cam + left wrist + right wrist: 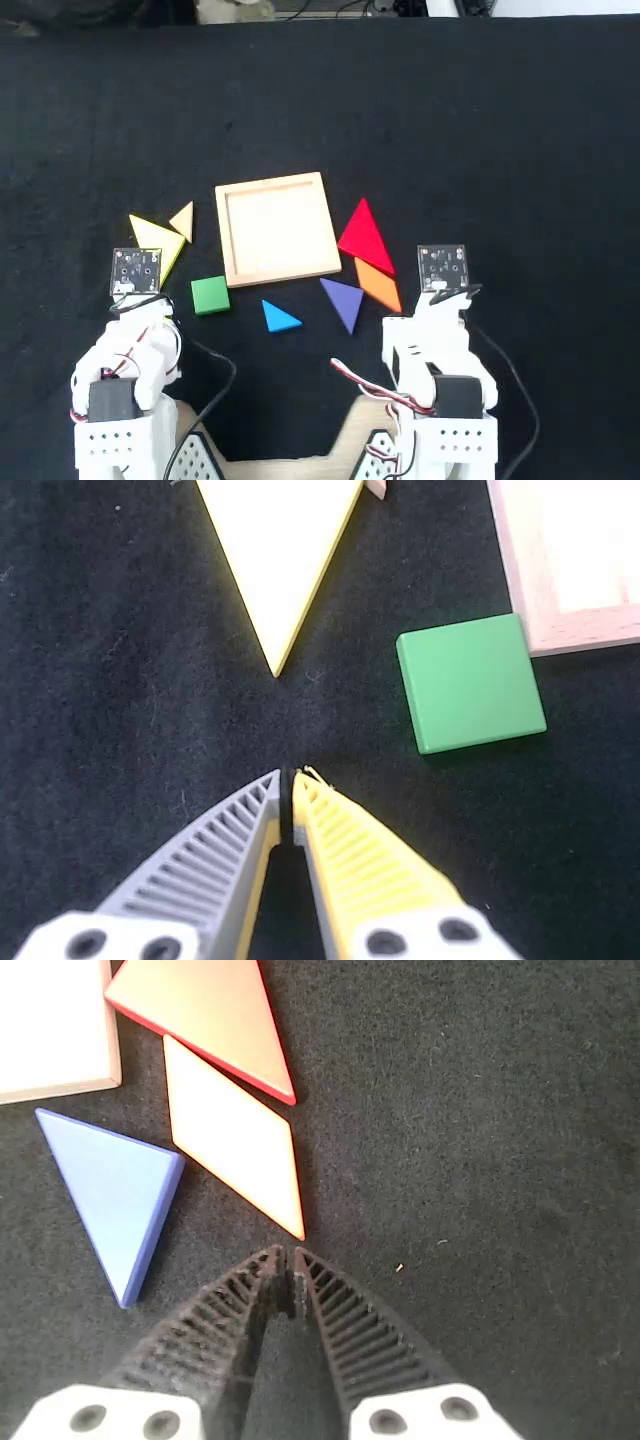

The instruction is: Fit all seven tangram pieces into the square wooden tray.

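Note:
The square wooden tray (227, 235) lies empty at the table's middle. Left of it lie a large yellow triangle (157, 238) (278, 550) and a small tan triangle (183, 220). A green square (210, 295) (470, 682) sits by the tray's near left corner. A blue triangle (279, 317) and a purple triangle (344, 299) (115, 1188) lie in front of the tray. A red triangle (362, 234) (205, 1015) and an orange parallelogram (379, 284) (237, 1135) lie at its right. My left gripper (291, 776) is shut and empty, just short of the yellow triangle's tip. My right gripper (283, 1253) is shut and empty beside the parallelogram's corner.
Black cloth covers the table (480, 150), with wide bare room behind the tray and to the far right. Both arm bases (120, 420) stand at the near edge, with cables (215, 385) trailing between them.

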